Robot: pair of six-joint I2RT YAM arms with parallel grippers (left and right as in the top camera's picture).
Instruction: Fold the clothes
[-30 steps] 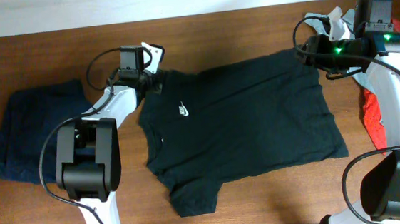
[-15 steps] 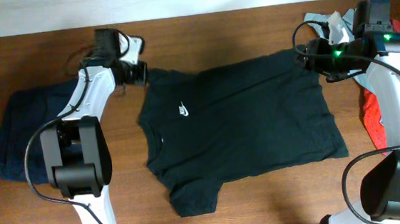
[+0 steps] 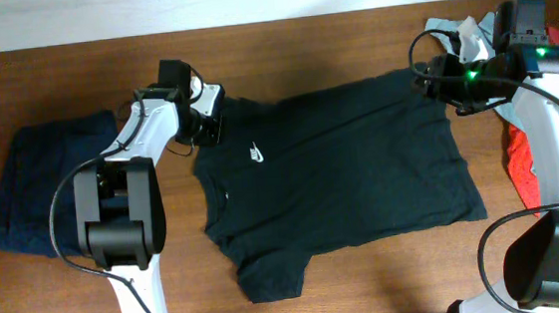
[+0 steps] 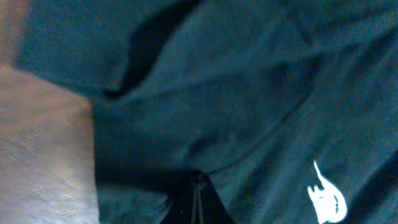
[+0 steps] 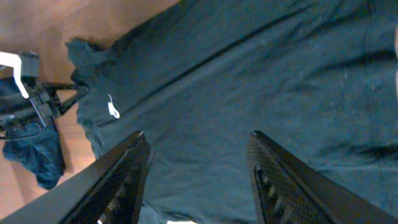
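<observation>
Overhead: even bright light, sharp, faint shadows on table [image 3: 370, 289]. Left wrist: dim, blurred close-up of black T-shirt [image 4: 249, 93]. Right wrist: right tool [image 5: 198, 149] out of focus.

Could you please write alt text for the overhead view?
A black T-shirt lies spread logo-up on a wooden table. The left gripper, jaws shut, is at the sleeve beside the logo; the right gripper, jaws apart, is above the opposite corner.

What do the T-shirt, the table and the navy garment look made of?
T-shirt: soft matte black knit, probably cotton; it creases and drapes limply. Table: brown wood or wood-look laminate, grain streaks, slight sheen. Navy garment: matte cloth, rumpled; weave too small to tell.
</observation>
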